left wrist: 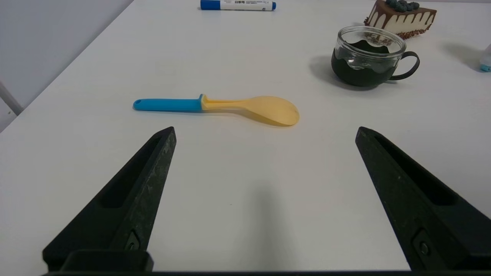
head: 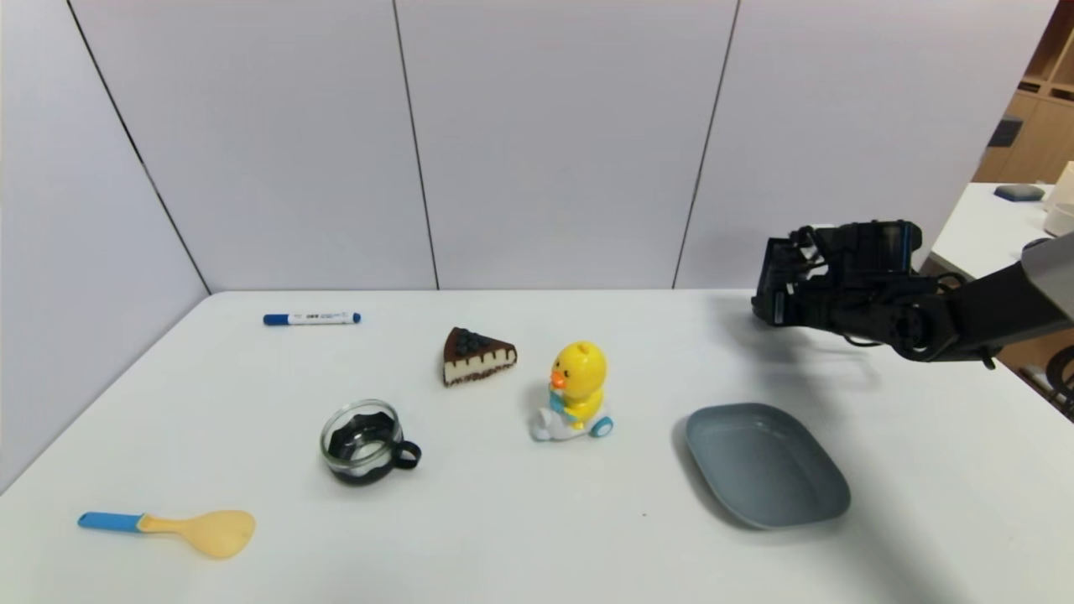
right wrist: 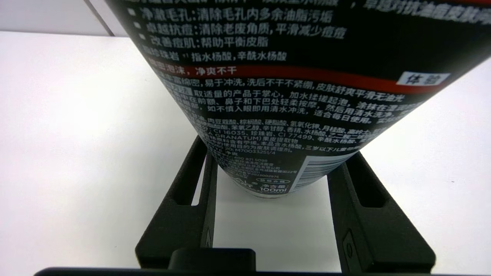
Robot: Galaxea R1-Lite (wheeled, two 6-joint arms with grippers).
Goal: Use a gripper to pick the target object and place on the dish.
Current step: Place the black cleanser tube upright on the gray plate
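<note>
Table (head: 503, 537) is white before pale panels (head: 554, 143); right gripper (right wrist: 274, 161) reaches level above it, gripping black tube (right wrist: 268, 96)

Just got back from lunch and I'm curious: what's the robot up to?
The right gripper holds a black squeeze tube between its fingers at the far right of the table. The blue-grey dish lies nearer the robot with nothing on it, so the tube is not yet placed. The left gripper is idle and open above the near left side.
</note>
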